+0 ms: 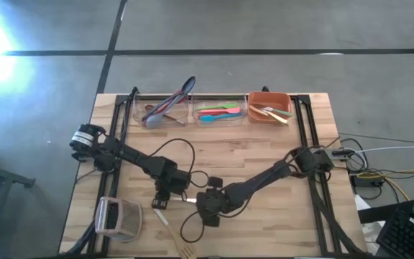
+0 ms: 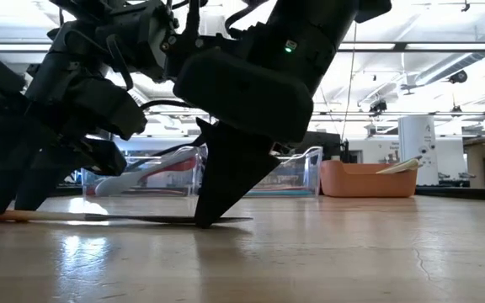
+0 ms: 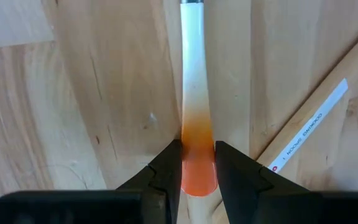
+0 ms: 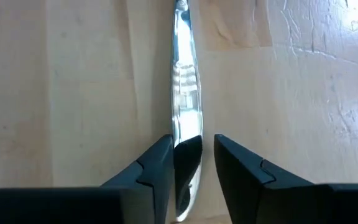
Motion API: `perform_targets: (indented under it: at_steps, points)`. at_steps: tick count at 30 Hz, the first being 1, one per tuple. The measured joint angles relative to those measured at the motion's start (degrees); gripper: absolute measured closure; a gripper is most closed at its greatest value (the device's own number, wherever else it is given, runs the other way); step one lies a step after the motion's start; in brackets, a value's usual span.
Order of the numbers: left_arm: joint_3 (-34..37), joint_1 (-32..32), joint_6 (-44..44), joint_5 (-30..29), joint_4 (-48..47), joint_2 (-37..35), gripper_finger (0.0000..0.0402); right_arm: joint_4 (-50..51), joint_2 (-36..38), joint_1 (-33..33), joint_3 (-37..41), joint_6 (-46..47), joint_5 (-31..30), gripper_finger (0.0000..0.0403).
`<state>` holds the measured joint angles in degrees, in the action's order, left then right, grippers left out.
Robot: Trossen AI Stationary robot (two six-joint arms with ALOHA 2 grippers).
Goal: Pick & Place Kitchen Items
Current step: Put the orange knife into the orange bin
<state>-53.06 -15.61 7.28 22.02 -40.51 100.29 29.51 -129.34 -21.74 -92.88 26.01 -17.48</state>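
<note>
Left gripper point(image 3: 197, 168) around orange-and-white handle point(image 3: 194, 112), flat on table point(image 1: 264, 151) near front centre. Right gripper point(image 4: 188, 165) straddling the same utensil's shiny metal blade point(image 4: 184, 81), contact unclear. Probably light, stiff; metal likely slippery. Best gripped mid-handle, squarely.

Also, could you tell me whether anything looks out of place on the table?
Two things: a dark spoon leans out over the back rim of the left clear bin, and a wooden fork lies at the table's very front edge.
</note>
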Motion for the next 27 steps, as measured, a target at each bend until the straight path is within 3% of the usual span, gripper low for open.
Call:
perform_targets:
  at_steps: [11, 20, 27]
  points:
    - [0.0, 0.19, -1.04, 0.79, 0.02, 0.0, 0.0307, 0.07, 0.19, 0.85, 0.0, -0.91, 4.95, 0.0386]
    - [0.0, 0.23, -1.19, 1.16, 0.11, 0.0, 0.0307, -0.08, 0.22, 1.61, -0.02, -0.7, 11.98, 0.0394]
    - [0.0, 0.23, -1.33, 1.25, 0.2, 0.0, 0.0307, -0.94, 0.22, 1.73, 0.07, -0.71, 11.01, 0.0387]
